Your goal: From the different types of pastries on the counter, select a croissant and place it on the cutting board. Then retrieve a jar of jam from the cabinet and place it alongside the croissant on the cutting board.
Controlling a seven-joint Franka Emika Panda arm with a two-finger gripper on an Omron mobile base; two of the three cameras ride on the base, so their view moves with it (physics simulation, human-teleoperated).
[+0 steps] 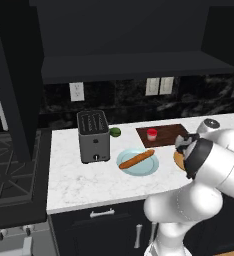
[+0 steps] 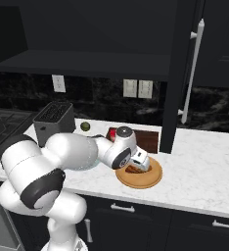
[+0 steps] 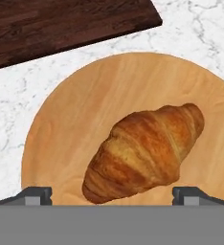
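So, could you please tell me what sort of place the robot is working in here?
A rendered home kitchen, it seems: a toaster stands on a white marble counter, a stove sits beside it, and a croissant lies on a round wooden plate.

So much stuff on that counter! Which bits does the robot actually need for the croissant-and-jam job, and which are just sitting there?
Needed for the job:
croissant, on the round wooden plate
cutting board
jam jar, already standing on the board
the robot's tool, open over the croissant

Just lying about:
toaster
lime
long stick pastry on the blue plate
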